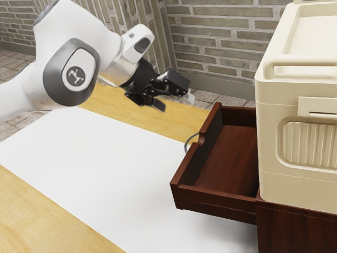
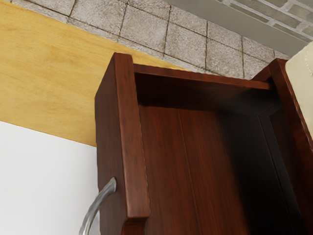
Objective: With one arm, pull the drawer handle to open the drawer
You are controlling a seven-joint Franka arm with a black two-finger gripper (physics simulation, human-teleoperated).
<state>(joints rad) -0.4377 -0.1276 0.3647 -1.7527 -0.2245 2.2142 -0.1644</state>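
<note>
My gripper is in the air, above and behind the drawer's front in the exterior view, its two fingers apart with nothing between them. The dark red-brown drawer stands pulled out of its cabinet, with its inside exposed. On its front panel the curved metal handle is apart from the gripper. From the wrist view, the drawer is seen from above, and part of the silver handle sticks out from the front panel.
A large cream box stands on the cabinet at the exterior view's right. A white sheet covers much of the wooden table. Brick walls and a tiled floor lie beyond.
</note>
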